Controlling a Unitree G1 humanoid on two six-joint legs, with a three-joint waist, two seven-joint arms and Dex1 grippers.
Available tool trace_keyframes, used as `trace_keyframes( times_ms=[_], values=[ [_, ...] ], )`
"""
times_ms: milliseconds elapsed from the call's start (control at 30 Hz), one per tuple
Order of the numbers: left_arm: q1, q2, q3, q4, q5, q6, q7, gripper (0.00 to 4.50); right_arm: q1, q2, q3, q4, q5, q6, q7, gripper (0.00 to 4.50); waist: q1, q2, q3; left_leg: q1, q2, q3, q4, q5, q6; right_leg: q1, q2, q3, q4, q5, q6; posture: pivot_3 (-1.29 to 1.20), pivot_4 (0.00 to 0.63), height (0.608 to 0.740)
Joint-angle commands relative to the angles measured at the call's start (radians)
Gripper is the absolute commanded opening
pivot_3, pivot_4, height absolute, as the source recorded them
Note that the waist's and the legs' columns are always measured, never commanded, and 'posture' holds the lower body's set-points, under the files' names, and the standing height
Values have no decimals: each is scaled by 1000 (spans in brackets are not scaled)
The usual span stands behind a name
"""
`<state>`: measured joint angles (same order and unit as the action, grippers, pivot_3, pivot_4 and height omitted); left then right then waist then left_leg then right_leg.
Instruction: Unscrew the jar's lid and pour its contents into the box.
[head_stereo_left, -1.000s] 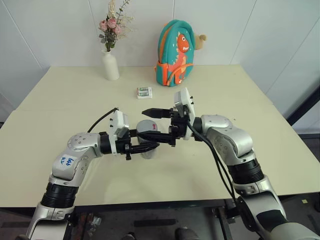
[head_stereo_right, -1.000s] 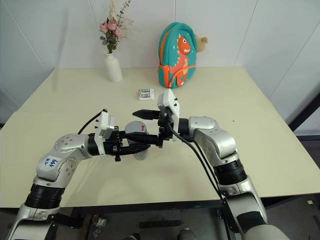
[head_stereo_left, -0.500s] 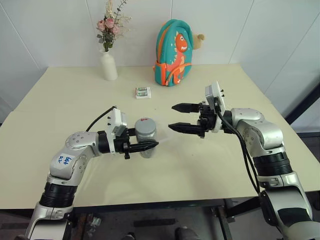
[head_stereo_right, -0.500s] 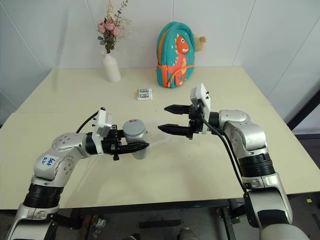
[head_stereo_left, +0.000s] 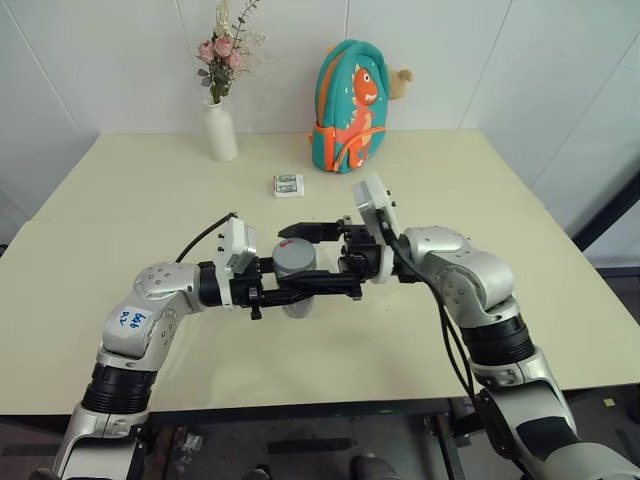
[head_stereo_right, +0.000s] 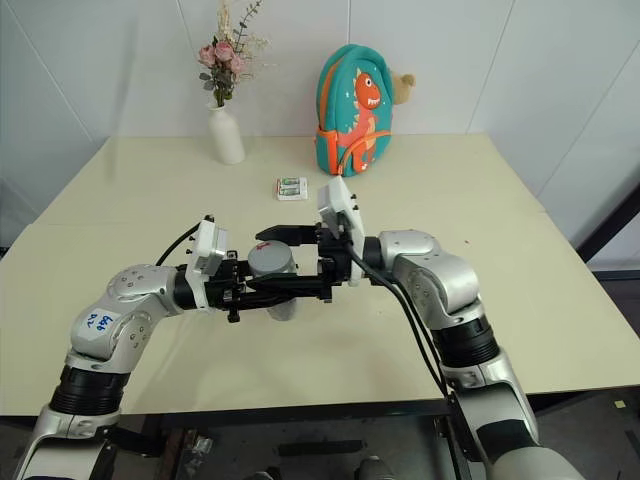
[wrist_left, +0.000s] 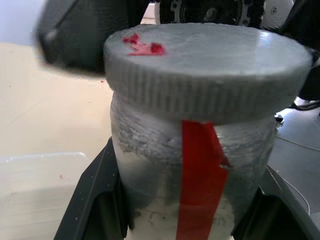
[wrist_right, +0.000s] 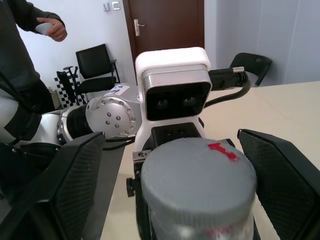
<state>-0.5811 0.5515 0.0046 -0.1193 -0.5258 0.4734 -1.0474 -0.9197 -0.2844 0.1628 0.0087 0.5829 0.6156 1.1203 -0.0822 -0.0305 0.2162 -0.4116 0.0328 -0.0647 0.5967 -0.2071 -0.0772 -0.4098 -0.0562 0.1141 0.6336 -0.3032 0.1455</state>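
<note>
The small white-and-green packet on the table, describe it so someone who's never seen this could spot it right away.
On the cream table, look toward the far side, between the white flower vase and the teal dinosaur backpack. The small white-and-green packet lies flat there, alone: the only low, flat item, far smaller than either.

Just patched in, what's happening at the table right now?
The left gripper is shut on the jar, holding it over the table. The lid is on the jar. The right gripper is open, with one finger either side of the lid, not yet closed on it. The box sits beside the jar. Farther back stand a vase, a small packet and a backpack.
</note>
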Motion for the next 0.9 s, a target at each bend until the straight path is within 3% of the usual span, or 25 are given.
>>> trace_keyframes(
  times_ms=[33,300,667,900],
  values=[
    [-17,0,6,-30,-13,-10,0,1982,-36,7,-12,12,-18,-37,-11,4443,1,0,0,0,0,0,0,0,0,0,0,0,0,0,0,0,150,740],
    [-17,-7,2,-31,-15,-10,6,1982,-52,11,-20,56,-50,-74,-27,4443,1,0,0,0,0,0,0,0,0,0,0,0,0,0,0,0,150,740],
    [-17,-4,6,-17,-12,-24,3,1982,-17,-105,-57,64,-65,-87,18,4443,2,0,0,0,0,0,0,0,0,0,0,0,0,0,0,0,150,740],
    [-25,-5,0,-8,-9,-30,0,1982,-7,-122,-65,40,-28,-74,45,4443,0,0,0,0,0,0,0,0,0,0,0,0,0,0,0,0,150,740]
  ],
)
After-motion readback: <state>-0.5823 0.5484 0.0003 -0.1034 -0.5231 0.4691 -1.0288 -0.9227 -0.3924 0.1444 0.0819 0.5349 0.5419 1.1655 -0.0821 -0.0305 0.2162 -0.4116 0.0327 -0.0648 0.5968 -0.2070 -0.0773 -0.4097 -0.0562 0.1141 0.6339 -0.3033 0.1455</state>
